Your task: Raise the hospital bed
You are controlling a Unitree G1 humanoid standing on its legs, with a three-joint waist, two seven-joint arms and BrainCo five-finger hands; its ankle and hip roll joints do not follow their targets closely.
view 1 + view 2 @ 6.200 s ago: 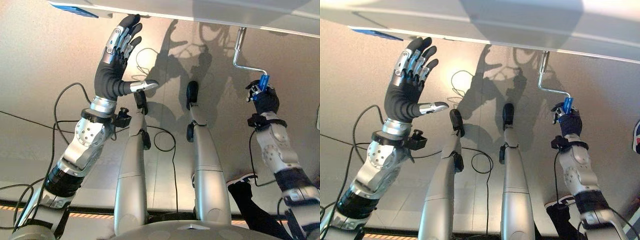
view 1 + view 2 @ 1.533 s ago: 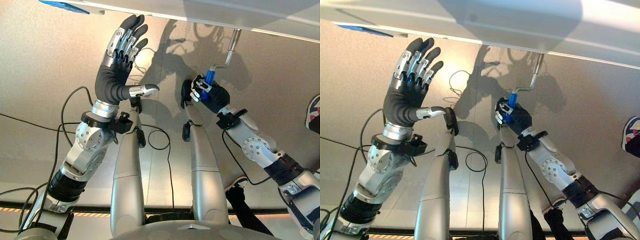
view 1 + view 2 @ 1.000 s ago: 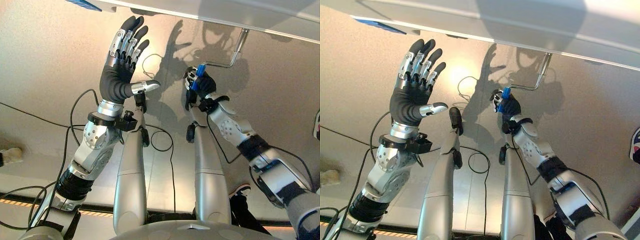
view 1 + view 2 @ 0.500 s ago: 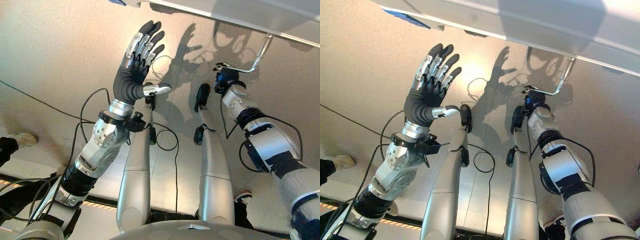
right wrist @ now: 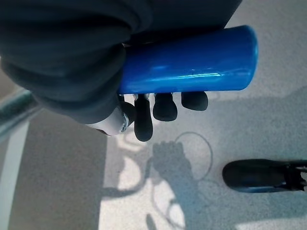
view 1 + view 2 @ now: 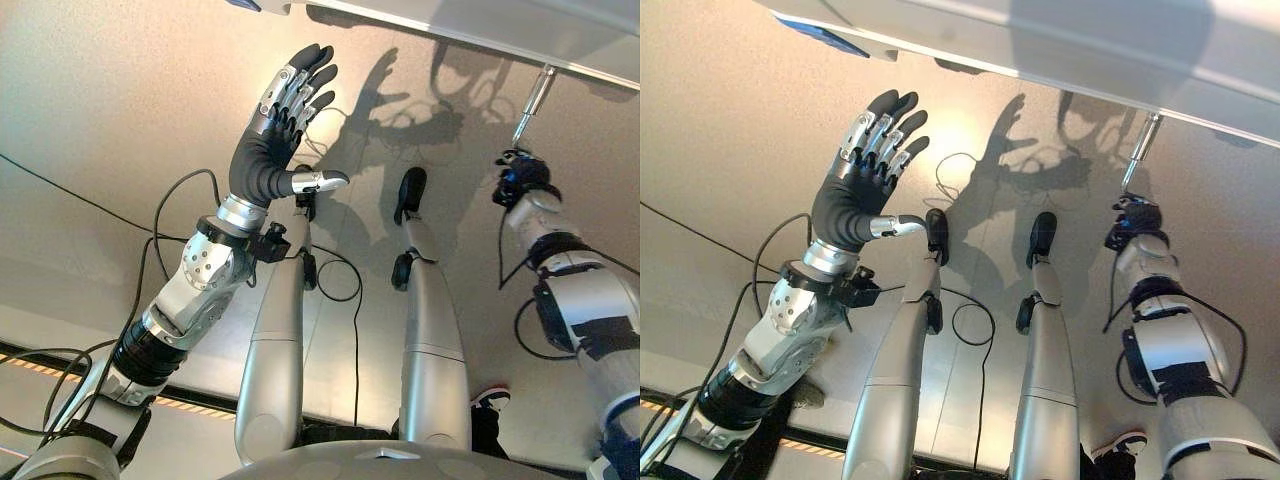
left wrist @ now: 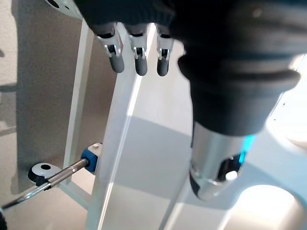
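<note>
The hospital bed's pale frame [image 6: 1040, 45] runs across the far edge of the eye views. A metal crank rod [image 6: 1140, 148] hangs down from it at the right. My right hand [image 6: 1133, 218] is at the rod's lower end, shut on the crank's blue grip [image 5: 192, 60]; in the right wrist view the fingers [image 5: 165, 106] curl round the grip. My left hand [image 6: 275, 140] is raised at centre left below the bed edge, open with fingers spread and thumb out, holding nothing. In the left wrist view its fingers [image 7: 139, 57] hang straight beside the white bed frame [image 7: 120, 143].
The beige floor lies below the bed. A blue label [image 6: 825, 37] sits on the bed frame at the left. A metal rod with a blue and white end fitting [image 7: 72, 168] shows by the frame. A person's shoe [image 6: 490, 397] is at the lower right.
My right hand has swung the blue crank grip from the middle out to the right, and the rod now hangs nearly straight down. The left hand stays raised and open. The view has shifted.
</note>
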